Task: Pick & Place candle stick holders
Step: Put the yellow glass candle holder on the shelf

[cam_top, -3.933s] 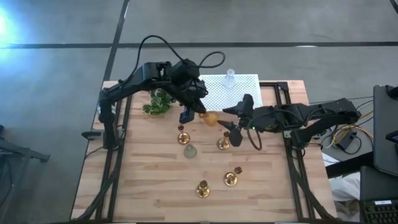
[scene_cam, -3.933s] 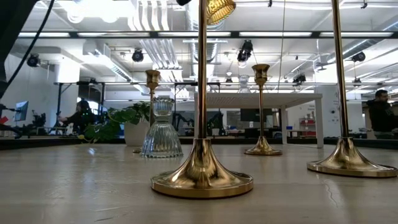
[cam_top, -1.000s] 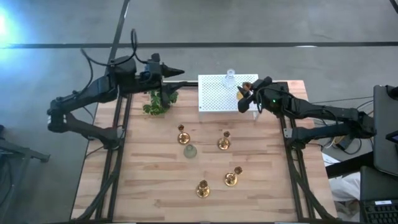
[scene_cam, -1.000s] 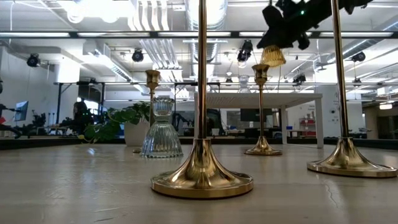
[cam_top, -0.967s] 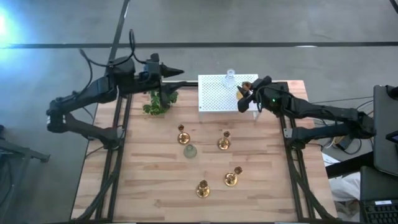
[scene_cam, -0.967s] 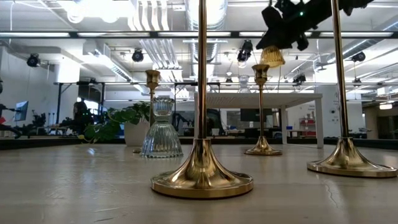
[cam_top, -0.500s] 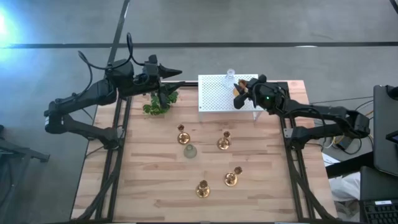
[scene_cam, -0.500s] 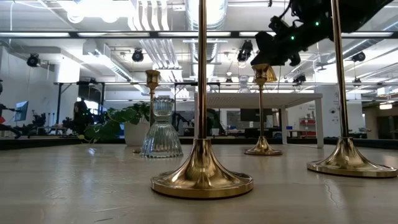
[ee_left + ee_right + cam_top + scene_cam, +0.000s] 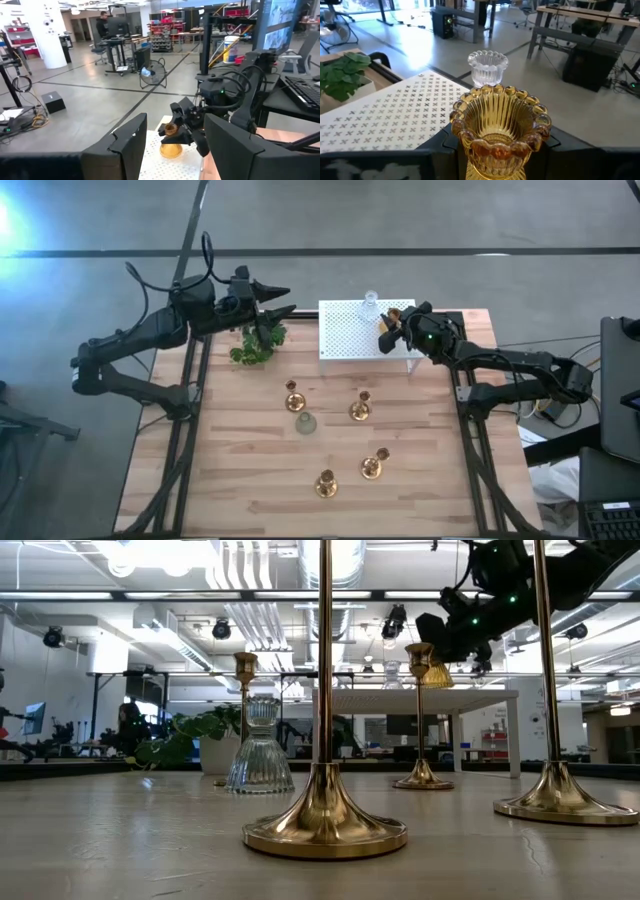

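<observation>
My right gripper (image 9: 393, 330) is shut on the amber glass holder (image 9: 500, 127), close over the white perforated stand (image 9: 350, 332) at the table's far right. A clear glass holder (image 9: 487, 67) stands on that stand, just beyond the amber one. My left gripper (image 9: 282, 300) hovers open above the leafy plant (image 9: 254, 343) at the far left, touching nothing. Several gold candlesticks, such as one (image 9: 293, 399) and another (image 9: 360, 409), stand upright on their round bases mid-table, with a pale green glass holder (image 9: 305, 423) among them. My right gripper pinches the amber holder between its two fingers, on the ribbed body (image 9: 470, 150) below the beaded rim. The fingers (image 9: 192, 131) reach in from the table's right, roughly level. The holder stays upright, mouth up. Whether its foot (image 9: 171, 151) touches the stand, I cannot tell.
The stand (image 9: 385, 115) has bare room toward the table's left side. The tall gold candlestick (image 9: 325, 810) nearest the low camera and another (image 9: 555, 790) stand at the table's near part. Bare wood lies along the left and right sides.
My right gripper has gone down toward the white stand with the amber holder and a little toward the far edge. The holder has stayed upright in the hold.
</observation>
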